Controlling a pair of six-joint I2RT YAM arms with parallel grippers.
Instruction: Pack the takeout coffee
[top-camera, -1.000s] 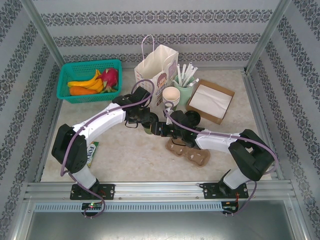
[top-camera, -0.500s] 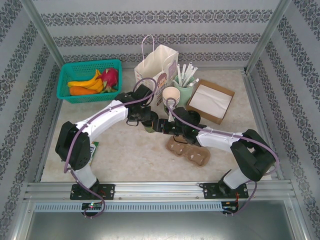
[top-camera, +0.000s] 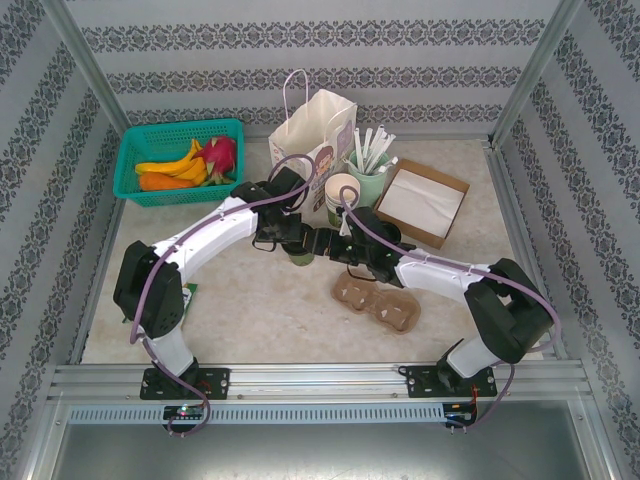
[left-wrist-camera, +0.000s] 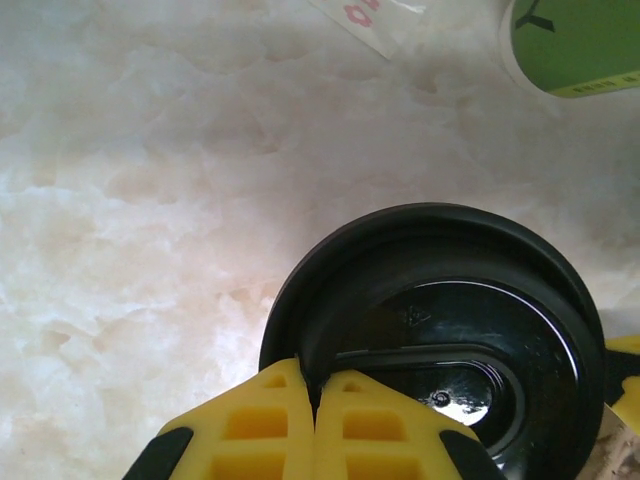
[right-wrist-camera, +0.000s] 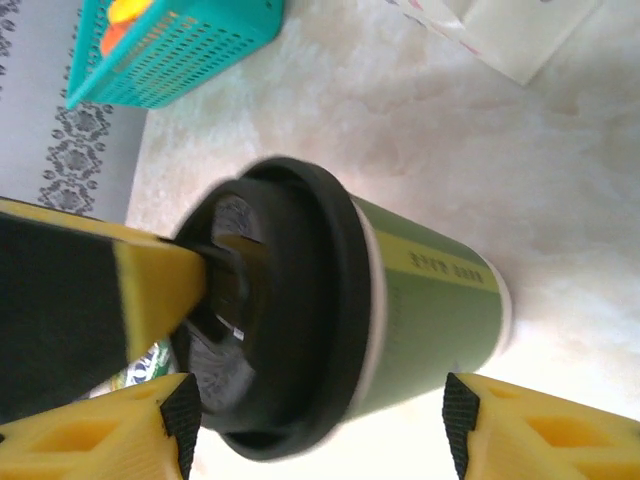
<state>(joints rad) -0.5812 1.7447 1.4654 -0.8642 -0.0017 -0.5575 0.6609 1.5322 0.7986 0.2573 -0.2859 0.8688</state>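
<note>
Nearest the arm bases, a moulded cardboard cup carrier (top-camera: 380, 305) lies flat on the pale marbled worktop (top-camera: 260, 320), right of centre. A green packet (top-camera: 186, 297) lies at the left, partly hidden by the left arm.

Just beyond the carrier, mid-worktop, the takeout coffee (top-camera: 300, 254) stands upright with its black lid on, and both arms reach in to it. The left tool (left-wrist-camera: 315, 425) has its yellow fingers pressed together, tips resting on top of the lid near its rim. The right wrist view shows one of those fingers at the lid's raised rim. The right tool (right-wrist-camera: 318, 420) comes in from the right with its fingers spread wide, one by the lid and one towards the cup's base. The cup lies between and beyond them, and I cannot tell whether either finger touches it.

Just behind the coffee stands a stack of lidless cups (top-camera: 342, 190). Beside it, a mint-green pot (top-camera: 366, 183) holds wrapped straws. To the right is an open brown box (top-camera: 425, 205) with white paper inside. A white paper bag (top-camera: 315, 125) with handles stands upright at the back. At the far left, a teal basket (top-camera: 170, 196) holds bananas (top-camera: 175, 165) and a pink dragon fruit (top-camera: 220, 155).
</note>
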